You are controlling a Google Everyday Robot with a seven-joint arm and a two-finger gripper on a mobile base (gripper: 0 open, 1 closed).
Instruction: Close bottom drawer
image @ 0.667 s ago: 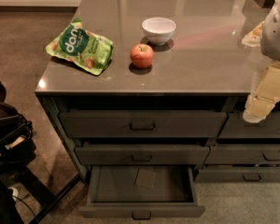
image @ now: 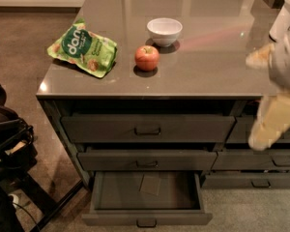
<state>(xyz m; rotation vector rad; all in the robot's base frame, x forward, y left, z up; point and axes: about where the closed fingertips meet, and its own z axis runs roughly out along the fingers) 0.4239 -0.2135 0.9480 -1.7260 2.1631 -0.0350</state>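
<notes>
The bottom drawer (image: 147, 192) is pulled out of the left stack, low in the camera view. It is dark grey and shallow, and a flat grey square (image: 150, 183) lies on its floor. Its slim front panel (image: 111, 219) has a small pull handle (image: 146, 222). My gripper (image: 266, 129) is a blurred cream and white shape at the right edge. It hangs in front of the neighbouring stack, above and to the right of the open drawer, and is apart from it.
Two shut drawers (image: 147, 128) sit above the open one. On the grey counter (image: 208, 66) lie a green snack bag (image: 82, 48), a red apple (image: 147, 58) and a white bowl (image: 164, 30). A dark chair or bag (image: 7, 139) stands at the left.
My arm at the right edge has come lower, down in front of the neighbouring drawers. The bottom drawer stands open as before.
</notes>
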